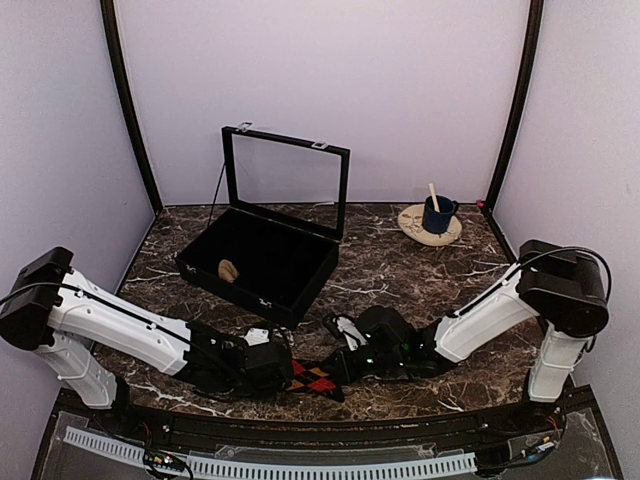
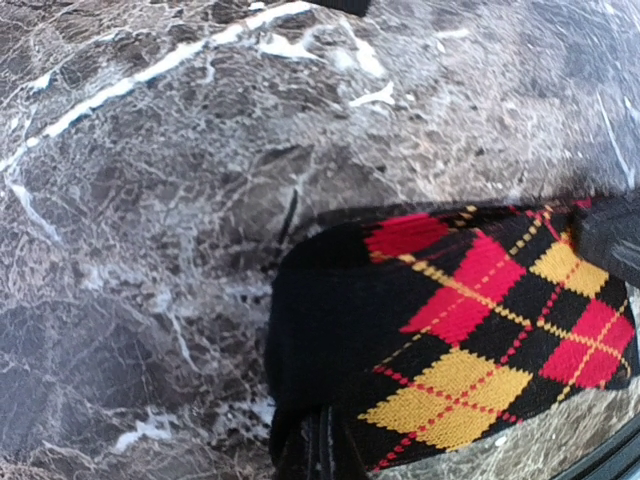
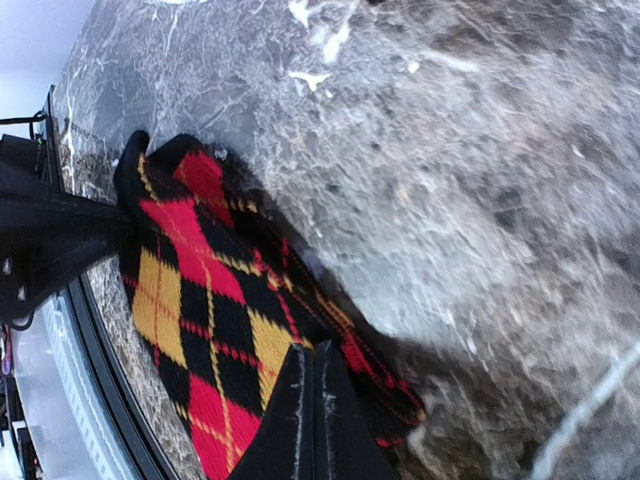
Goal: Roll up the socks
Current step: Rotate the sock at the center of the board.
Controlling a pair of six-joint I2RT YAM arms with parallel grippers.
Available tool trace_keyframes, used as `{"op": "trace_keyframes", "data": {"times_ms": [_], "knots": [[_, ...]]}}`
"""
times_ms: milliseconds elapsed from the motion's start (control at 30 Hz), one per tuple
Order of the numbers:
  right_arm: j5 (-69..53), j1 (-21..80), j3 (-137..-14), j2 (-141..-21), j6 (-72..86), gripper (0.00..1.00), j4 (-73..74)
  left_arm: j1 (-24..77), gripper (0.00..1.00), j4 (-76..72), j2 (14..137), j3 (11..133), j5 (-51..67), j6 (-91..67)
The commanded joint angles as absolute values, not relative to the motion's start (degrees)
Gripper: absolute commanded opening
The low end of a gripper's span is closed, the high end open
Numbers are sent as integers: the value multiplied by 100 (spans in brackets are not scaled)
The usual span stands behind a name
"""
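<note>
The socks (image 1: 316, 380) lie flat on the marble table near its front edge, between my two grippers; they are black with red and yellow argyle diamonds. My left gripper (image 1: 284, 364) is shut, and its tips meet the socks' black left edge (image 2: 320, 330). In the left wrist view the fingers (image 2: 325, 455) show no gap. My right gripper (image 1: 342, 366) is shut too, and its fingertips (image 3: 310, 375) rest on top of the patterned socks (image 3: 190, 290) at their right end. No fabric shows between either pair of fingers.
A black box (image 1: 262, 262) with its glass lid raised stands behind the socks, with a small tan thing (image 1: 228, 269) inside. At the back right a blue mug (image 1: 437, 214) with a stick sits on a round wooden plate (image 1: 415, 230). The table's front rail (image 1: 300, 425) runs just below the socks.
</note>
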State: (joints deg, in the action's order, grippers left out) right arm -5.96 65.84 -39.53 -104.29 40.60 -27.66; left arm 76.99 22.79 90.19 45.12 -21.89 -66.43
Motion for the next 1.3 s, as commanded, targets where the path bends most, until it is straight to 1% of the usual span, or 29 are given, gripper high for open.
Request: {"op": "trace_keyframes", "data": {"times_ms": [0,200,533,833,1067,1267], "knots": [[-335,6577,-3560,-10273,4164,0,-2133,7509,0,2583,9103,4577,-2241,-6497],[-177,6801,-3756,-10022,4011,0,-1349,7118,0,2367,9124,4578,-2234,-5985],[-286,7187,-4295,-10082,3828,0,-174,6663,0,1733,9514,4830,-2101,-4876],[-334,7396,-4535,-10025,3919,0,263,6548,0,1135,10078,5137,-1665,-4210],[-225,7432,-4379,-9905,4233,0,264,6526,0,710,10533,5488,-1139,-3680],[159,7427,-4142,-9772,4662,0,285,6530,0,584,10871,5877,-747,-3313]]}}
